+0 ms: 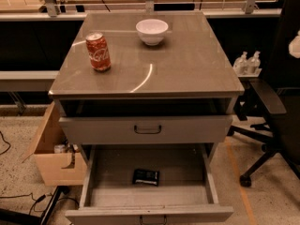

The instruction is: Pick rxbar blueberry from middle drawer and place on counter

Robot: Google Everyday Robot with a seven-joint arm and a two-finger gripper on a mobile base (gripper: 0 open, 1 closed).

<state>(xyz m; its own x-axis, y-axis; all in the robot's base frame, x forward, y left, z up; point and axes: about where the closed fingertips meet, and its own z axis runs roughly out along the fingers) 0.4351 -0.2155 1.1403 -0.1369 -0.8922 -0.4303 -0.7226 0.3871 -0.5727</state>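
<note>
The rxbar blueberry (146,176), a small dark wrapper with white lettering, lies flat on the floor of the middle drawer (148,213), near its centre. The middle drawer is pulled fully out towards me, and its front panel and handle sit at the bottom edge of the view. The drawer above it (146,129) is shut. The counter (187,64) is the glossy grey-brown top of the cabinet. My gripper is not in view.
A red soda can (98,52) stands on the counter's left side and a white bowl (152,31) at its back middle. A cardboard box (54,158) sits on the floor left of the cabinet. A black office chair (276,107) stands to the right.
</note>
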